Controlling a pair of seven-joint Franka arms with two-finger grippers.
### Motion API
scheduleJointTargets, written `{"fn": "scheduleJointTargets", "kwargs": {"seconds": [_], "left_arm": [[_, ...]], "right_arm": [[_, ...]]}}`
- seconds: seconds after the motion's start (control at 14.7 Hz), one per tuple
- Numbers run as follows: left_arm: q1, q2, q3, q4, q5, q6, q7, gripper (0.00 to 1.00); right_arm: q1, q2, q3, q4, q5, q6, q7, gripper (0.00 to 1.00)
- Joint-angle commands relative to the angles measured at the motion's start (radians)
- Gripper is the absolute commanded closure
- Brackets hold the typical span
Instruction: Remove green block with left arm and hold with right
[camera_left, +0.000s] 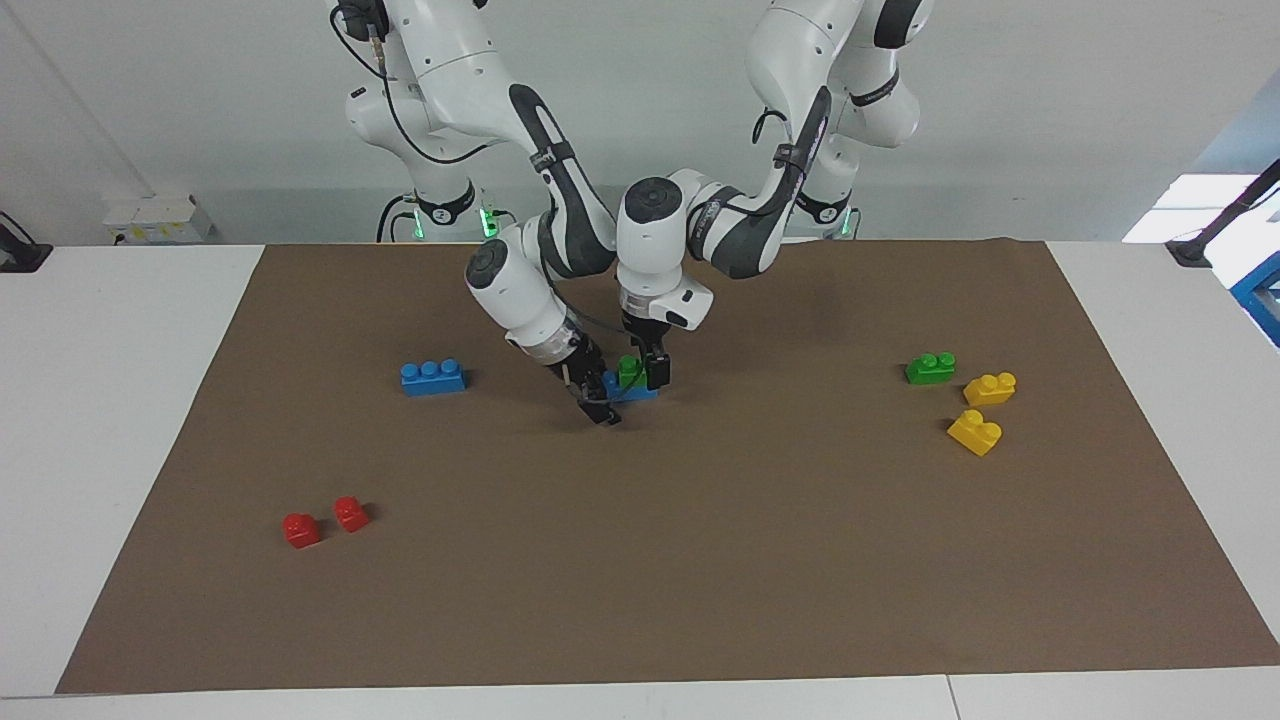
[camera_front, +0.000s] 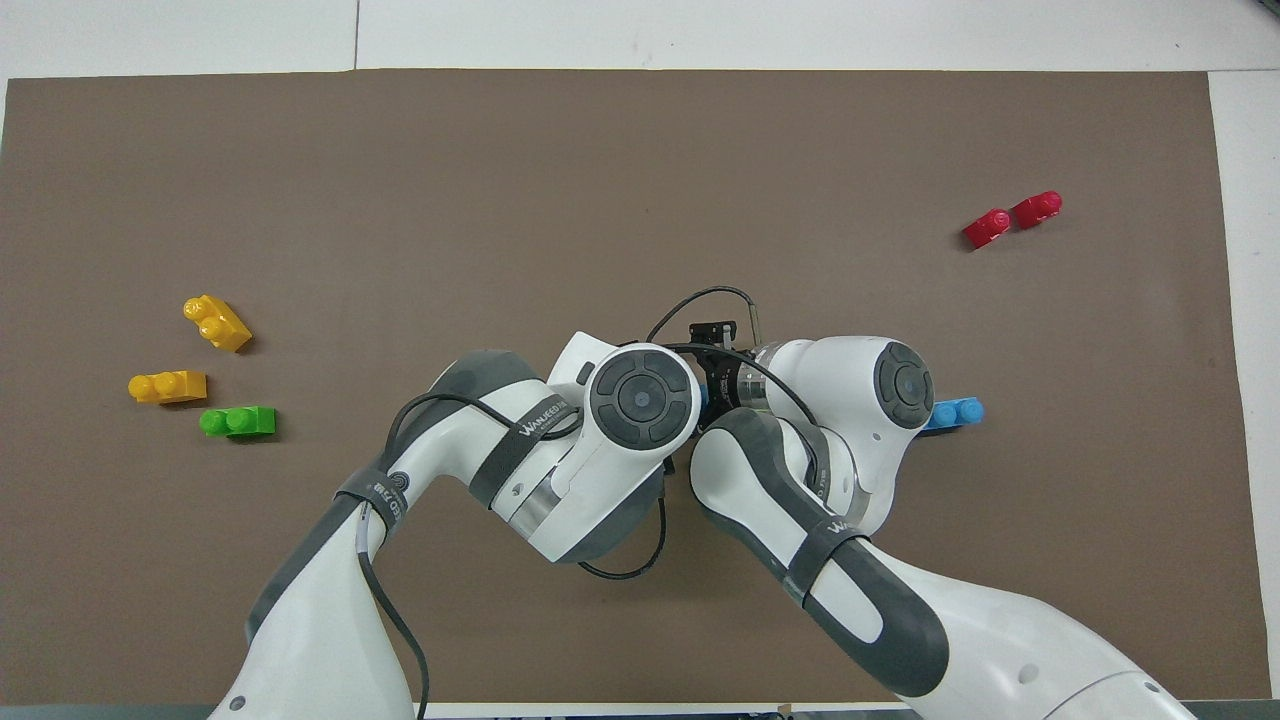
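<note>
A: Nearest the camera across the table sit two red blocks (camera_left: 325, 522), toward the right arm's end of the brown mat (camera_left: 640, 560). Nobody is working on them?

B: No. The work is mid-mat. The green block (camera_left: 629, 371) stands on a blue brick (camera_left: 632, 389), and both arms crowd over that stack.

A: Why two arms for one small brick?

B: Studs grip. I judge the right gripper (camera_left: 597, 404), angled down at the blue brick's end, is there to pin the base, while the left gripper (camera_left: 645, 368) comes straight down around the green one to pull it off.

A: Are they clenched?

B: The left one's fingers are open above the green block. For the right, I cannot tell; from above the wrists hide everything.

A: And the rest?

B: A second green block (camera_left: 930, 368) and two yellow blocks (camera_left: 983, 410) lie toward the left arm's end; a spare blue brick (camera_left: 432, 377) sits toward the right arm's end.
</note>
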Motion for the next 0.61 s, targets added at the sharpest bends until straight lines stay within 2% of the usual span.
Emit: {"fn": "scheduleJointTargets", "kwargs": {"seconds": [0.0, 0.14, 0.27, 0.41, 0.55], "left_arm": [[0.008, -0.018, 0.002, -0.026, 0.018, 0.017, -0.013, 0.01], [0.01, -0.018, 0.002, -0.026, 0.018, 0.017, -0.012, 0.01], [0.01, -0.018, 0.002, -0.026, 0.018, 0.017, -0.012, 0.01], [0.01, -0.018, 0.002, -0.026, 0.018, 0.017, -0.012, 0.01], [0.01, -0.018, 0.002, -0.026, 0.018, 0.017, -0.01, 0.03]], "right_arm": [[0.008, 0.015, -0.002, 0.008, 0.03, 0.022, -0.012, 0.43], [0.008, 0.015, -0.002, 0.008, 0.029, 0.019, -0.015, 0.71], [0.008, 0.015, -0.002, 0.008, 0.029, 0.019, -0.018, 0.9], [0.008, 0.015, -0.002, 0.01, 0.029, 0.016, -0.023, 1.0], [0.01, 0.015, -0.002, 0.01, 0.029, 0.015, -0.024, 1.0]]}}
